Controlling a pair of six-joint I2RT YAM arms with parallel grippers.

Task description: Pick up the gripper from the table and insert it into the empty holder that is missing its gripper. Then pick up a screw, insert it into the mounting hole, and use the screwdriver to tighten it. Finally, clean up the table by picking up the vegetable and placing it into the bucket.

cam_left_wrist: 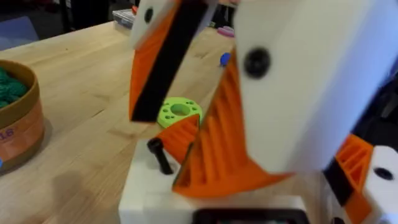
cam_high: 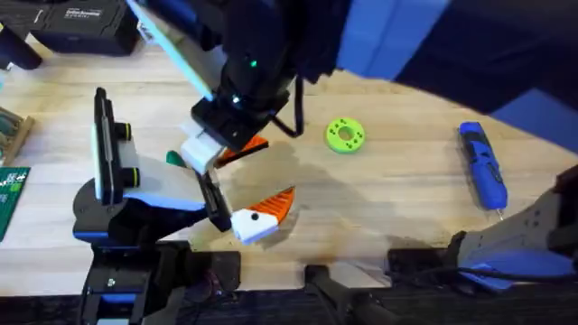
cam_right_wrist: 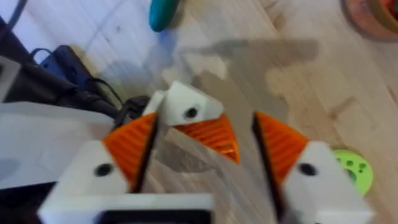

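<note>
Gripper [cam_right_wrist: 211, 134], the orange ribbed wedge, sits tight against the white holder [cam_right_wrist: 186, 112]. We see the right gripper [cam_right_wrist: 206, 149] spread wide, one finger on either side of the holder, clasping nothing. A black screw [cam_left_wrist: 158, 155] stands up at the holder. Just beyond the holder lies the vegetable [cam_high: 173, 159]. The screwdriver [cam_high: 483, 167] rests well apart from the holder.

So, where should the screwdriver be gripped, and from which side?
Grip the screwdriver probably at its thick blue middle, from straight above, closing across its width: it lies flat on the table, thin metal tip pointing toward the arms' bases.
</note>
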